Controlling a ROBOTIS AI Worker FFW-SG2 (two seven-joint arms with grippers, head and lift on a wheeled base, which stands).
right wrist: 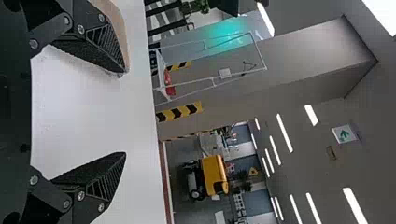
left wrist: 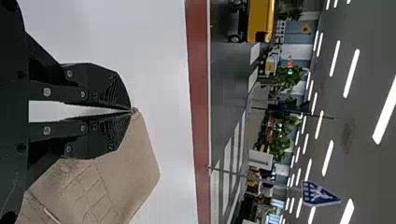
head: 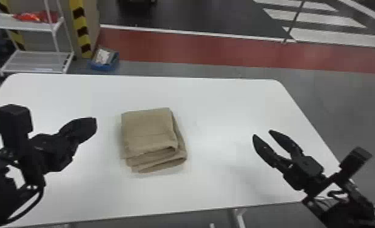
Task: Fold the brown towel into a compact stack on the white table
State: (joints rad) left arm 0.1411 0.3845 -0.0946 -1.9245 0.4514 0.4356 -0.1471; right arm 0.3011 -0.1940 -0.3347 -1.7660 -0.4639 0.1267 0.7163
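The flat white table (head: 220, 100) is extending around the folded brown cloth towel (head: 149, 130), clenched black left gripper (head: 93, 122) hovering near, released black right gripper (head: 262, 133) farther.

Flat-fingered black left gripper (head: 93, 122) closed, matching right gripper (head: 262, 134) parted

The left gripper's fingertips meet, aimed inward; the right gripper's stand apart, aimed forward and inward. Their jointed black arms enter from the head view's lower corners.

A brown towel (head: 149, 130), folded into a layered stack, is set near the middle of a white counter (head: 220, 103), well apart from its rounded far corners.
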